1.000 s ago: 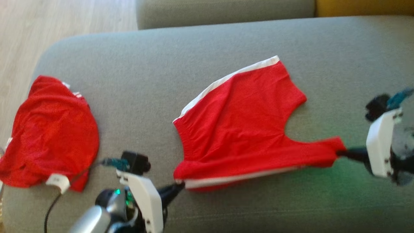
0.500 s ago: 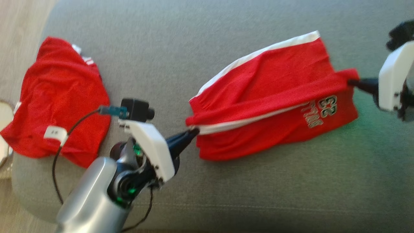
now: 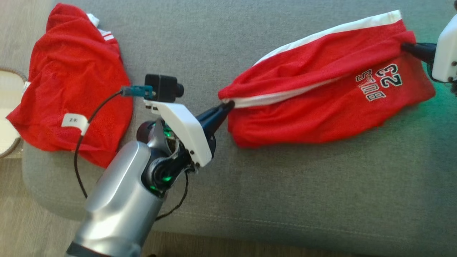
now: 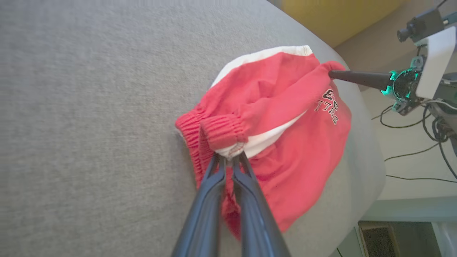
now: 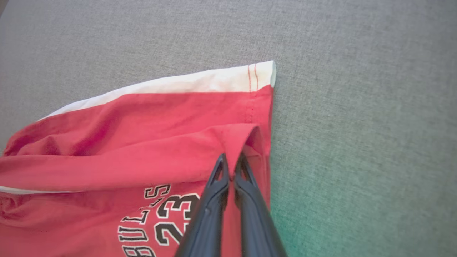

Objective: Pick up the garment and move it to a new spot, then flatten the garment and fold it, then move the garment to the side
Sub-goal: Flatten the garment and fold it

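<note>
Item 1, shorts (image 3: pixel 321 103): red with white side stripes, lying right of centre on the grey sofa cushion (image 3: pixel 285 200). A second ago I had them spread flat, the near edge pinched at both ends. Now that edge is raised and carried over toward the far stripe, and a printed number shows on the layer beneath. My head camera has also shifted, so I discount the apparent slide. I judge the lengthwise fold about half made, since the held edge has not yet met the far one.

Item 2, left jaws: closed tight on the waistband corner (image 4: pixel 228 142).

Item 3, right jaws: closed tight on the leg hem (image 5: pixel 246 134).

Item 4, second red garment (image 3: pixel 71 71): crumpled at the cushion's left end, well apart from the shorts. It may crowd the side spot I need later.

Item 5, black cable (image 3: pixel 80 150): trails across that garment and could snag it.

Item 6, pale round thing (image 3: pixel 7 107): at the left edge, unidentified.
</note>
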{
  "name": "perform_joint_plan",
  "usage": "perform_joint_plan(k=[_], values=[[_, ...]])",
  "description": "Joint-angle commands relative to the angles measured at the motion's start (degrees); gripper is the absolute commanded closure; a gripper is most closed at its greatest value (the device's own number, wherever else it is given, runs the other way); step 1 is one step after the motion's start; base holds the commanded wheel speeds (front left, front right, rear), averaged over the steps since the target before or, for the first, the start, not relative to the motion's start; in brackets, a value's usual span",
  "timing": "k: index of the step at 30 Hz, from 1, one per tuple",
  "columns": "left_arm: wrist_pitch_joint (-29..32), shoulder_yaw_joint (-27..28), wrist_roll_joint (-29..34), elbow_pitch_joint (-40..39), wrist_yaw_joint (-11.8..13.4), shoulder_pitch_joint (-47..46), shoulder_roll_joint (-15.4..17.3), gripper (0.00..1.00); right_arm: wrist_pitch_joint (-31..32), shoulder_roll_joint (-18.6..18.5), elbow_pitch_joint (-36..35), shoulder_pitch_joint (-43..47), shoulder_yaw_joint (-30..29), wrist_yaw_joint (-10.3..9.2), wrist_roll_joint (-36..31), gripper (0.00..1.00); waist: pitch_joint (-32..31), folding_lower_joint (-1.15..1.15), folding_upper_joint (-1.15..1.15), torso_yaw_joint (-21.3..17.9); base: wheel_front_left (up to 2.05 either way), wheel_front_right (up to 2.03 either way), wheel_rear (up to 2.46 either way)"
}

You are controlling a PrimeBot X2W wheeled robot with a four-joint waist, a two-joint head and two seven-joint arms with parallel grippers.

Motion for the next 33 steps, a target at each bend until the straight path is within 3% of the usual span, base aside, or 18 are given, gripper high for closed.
perform_joint_plan(k=[1, 16, 17, 18, 19, 20, 21, 29, 33], values=[[-1.4, 2.3, 0.6, -1.2, -0.3, -2.7, 0.5, 1.0, -0.9, -0.3, -1.2, -1.7, 0.1, -0.03, -0.2, 1.0, 0.6, -0.01, 0.0, 0.5, 0.0, 0.0, 0.0], [-9.4, 2.2, 1.9, 3.6, -0.5, -6.4, -1.7, 1.0, -8.4, 0.0, 3.6, -4.4, 1.7, -0.03, 2.3, 1.0, 2.4, -0.01, 0.0, 1.0, 0.0, 0.0, 0.0], [-10.0, 2.3, 2.0, 3.9, -0.3, -6.6, -1.8, 0.86, -9.7, 0.0, 3.6, -4.8, 1.6, -0.03, 2.3, 0.42, 2.6, -0.01, 0.0, 1.0, 0.0, 0.0, 0.0], [-10.5, 2.4, 2.1, 4.2, -0.1, -6.9, -1.9, 0.7, -10.7, 0.4, 4.3, -5.1, 1.0, -0.03, 3.0, 0.0, 2.7, -0.01, 0.0, 0.9, 0.0, 0.0, 0.0], [-10.9, 2.4, 2.1, 4.5, 0.2, -7.1, -2.0, 0.56, -11.3, 1.0, 5.2, -5.4, 0.2, -0.03, 3.9, 0.0, 2.7, -0.01, 0.0, 0.9, 0.0, 0.0, 0.0], [-11.2, 2.6, 2.0, 4.9, 0.7, -7.2, -2.1, 0.17, -12.0, 1.3, 5.3, -5.7, 0.2, -0.03, 4.2, 0.0, 2.7, -0.01, 0.0, 0.9, 0.0, 0.0, 0.0], [-11.5, 2.7, 1.9, 5.3, 1.2, -7.3, -2.2, 0.0, -12.9, 1.4, 5.4, -6.0, 0.2, -0.03, 4.3, 0.0, 2.8, -0.01, 0.0, 0.8, 0.0, 0.0, 0.0], [-16.4, 3.7, 3.5, 7.6, 3.7, -8.5, -2.4, 0.0, -21.7, 1.0, 9.8, -7.7, -0.2, -0.03, 1.9, 0.0, 2.2, -0.01, 0.0, 0.0, 0.0, 0.0, 0.0], [-21.2, 4.8, 5.0, 9.4, 5.8, -8.9, -2.5, 0.0, -29.2, 1.7, 13.2, -8.2, -1.8, -0.03, 0.6, 0.0, 0.9, -0.01, 0.0, -0.9, 0.0, 0.0, 0.0]])
